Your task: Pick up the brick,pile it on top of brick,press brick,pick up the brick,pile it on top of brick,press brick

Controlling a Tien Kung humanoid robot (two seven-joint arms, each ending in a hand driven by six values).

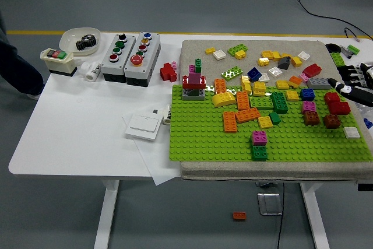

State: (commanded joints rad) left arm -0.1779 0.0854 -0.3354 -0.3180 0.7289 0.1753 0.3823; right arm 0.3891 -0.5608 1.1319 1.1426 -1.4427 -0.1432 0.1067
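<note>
Plastic bricks (337, 107) at the baseplate's (204, 138) right edge: light, rigid, gripped by the sides; right hand (352, 83) apparently empty, fingers loose.

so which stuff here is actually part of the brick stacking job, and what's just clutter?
Job:
- green baseplate
- loose bricks
- pink-on-green stack
- grey-red-pink tower
- right hand at the right edge

Clutter:
- two button boxes
- white dish holding a gear
- switch box
- white wall switch
- orange brick on the floor
</note>
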